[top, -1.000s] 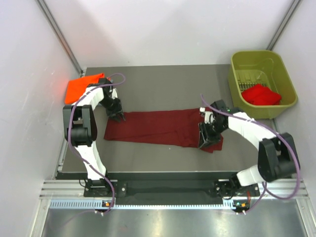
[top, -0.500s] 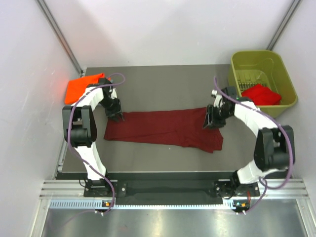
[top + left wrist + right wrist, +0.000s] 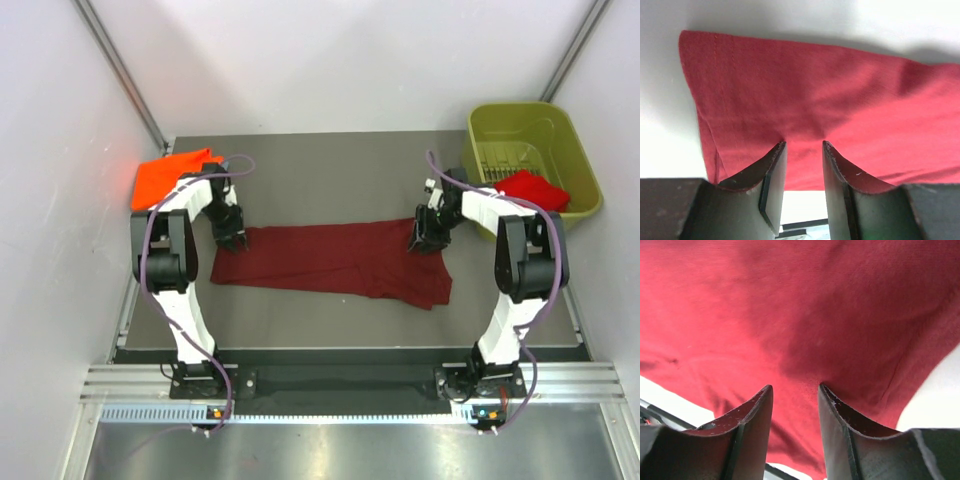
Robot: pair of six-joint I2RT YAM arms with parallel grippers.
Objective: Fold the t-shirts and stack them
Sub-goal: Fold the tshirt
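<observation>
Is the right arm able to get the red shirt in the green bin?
Probably yes. The red shirt lies uncovered in the open-topped bin, close beside the right arm. The right gripper, low over the maroon shirt, would need to lift over the rim.

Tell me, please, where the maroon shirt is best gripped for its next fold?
Probably the two far corners of the maroon shirt, coming straight down: it lies flat as a long band, so only edges offer grip. The left gripper and right gripper hang open there.

White links [image 3: 192, 322], black joints [image 3: 162, 268], purple cables [image 3: 147, 236], dark fingers [image 3: 771, 176]
</observation>
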